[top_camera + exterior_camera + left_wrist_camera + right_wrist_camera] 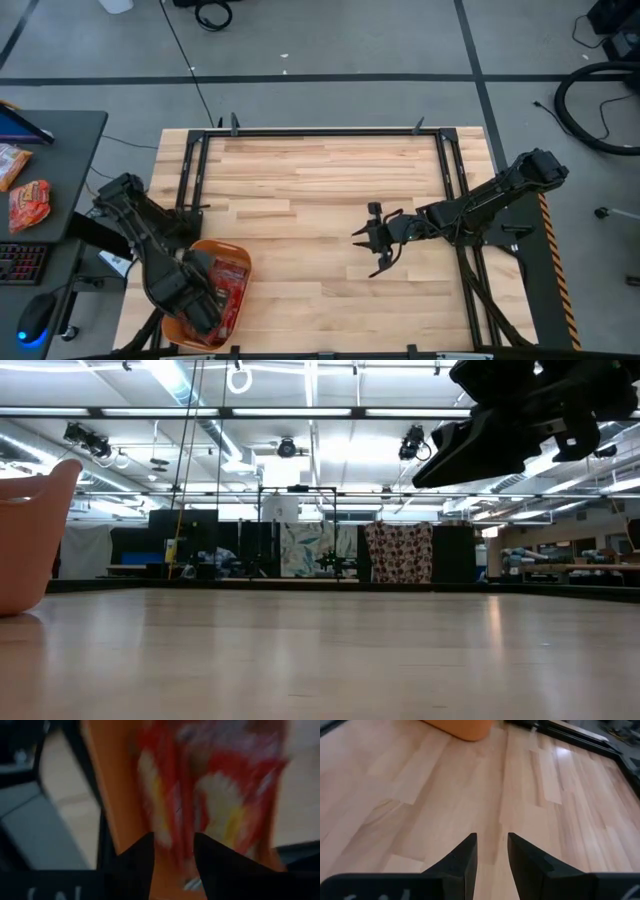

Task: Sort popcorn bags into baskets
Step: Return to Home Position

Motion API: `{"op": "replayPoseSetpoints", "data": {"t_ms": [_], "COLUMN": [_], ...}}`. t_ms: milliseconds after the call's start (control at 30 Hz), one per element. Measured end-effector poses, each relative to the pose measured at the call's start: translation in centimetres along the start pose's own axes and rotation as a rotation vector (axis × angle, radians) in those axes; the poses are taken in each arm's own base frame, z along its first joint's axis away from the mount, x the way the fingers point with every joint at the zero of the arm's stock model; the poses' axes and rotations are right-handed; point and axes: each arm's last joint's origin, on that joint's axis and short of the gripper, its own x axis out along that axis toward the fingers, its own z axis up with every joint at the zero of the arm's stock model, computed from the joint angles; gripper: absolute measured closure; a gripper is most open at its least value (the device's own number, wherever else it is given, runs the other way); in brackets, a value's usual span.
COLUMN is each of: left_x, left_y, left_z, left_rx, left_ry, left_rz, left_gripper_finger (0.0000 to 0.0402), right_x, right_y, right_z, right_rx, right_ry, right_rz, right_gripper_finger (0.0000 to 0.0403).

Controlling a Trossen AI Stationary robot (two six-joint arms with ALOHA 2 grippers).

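A pale wooden table [320, 180] with a black frame around its edge, seen from above. An orange basket [222, 244] sits at the table's near left corner. Inside it lie red popcorn bags [236, 285] with cream-yellow centres, piled over one another; how many cannot be counted. The left hand [205, 305] hangs directly above the basket, its arm covering much of it. In the left wrist view its two dark fingers stand apart with nothing between them, the blurred bags and the orange wall beyond.

The right hand [368, 240] hovers over bare wood right of the table's middle, well apart from the basket, pointing toward it. Its fingers are spread and empty. The right wrist view shows only wood planks past them, with a corner of the basket farther off.
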Motion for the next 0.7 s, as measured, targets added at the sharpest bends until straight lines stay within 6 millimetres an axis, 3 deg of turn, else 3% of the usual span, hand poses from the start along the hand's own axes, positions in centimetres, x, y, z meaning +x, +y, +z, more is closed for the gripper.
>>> {"op": "replayPoseSetpoints", "data": {"t_ms": [167,467,567,700], "left_x": [-0.3,-1.3,-1.5,0.0], "left_y": [-1.1,-3.1,-2.3,0.0], "left_z": [1.9,7.8,9.9,12.0], "left_rx": [0.09,0.314,0.328,0.29], "left_ry": [-0.149,-0.413,-0.486,-0.492], "left_rz": [-0.078,-0.082,-0.066,-0.014], "left_gripper_finger": [0.0255,0.0282,0.03,0.0332], "right_x": [0.0,0.0,0.0,0.0], "right_y": [0.0,0.0,0.0,0.0], "right_z": [0.2,0.1,0.0,-0.1], "right_rx": [-0.013,-0.032,-0.036,-0.041], "right_ry": [-0.025,-0.014,-0.009,0.01], "right_rz": [0.04,0.036,0.034,0.036], "right_gripper_finger": [0.029,0.029,0.0295,0.0307]}}
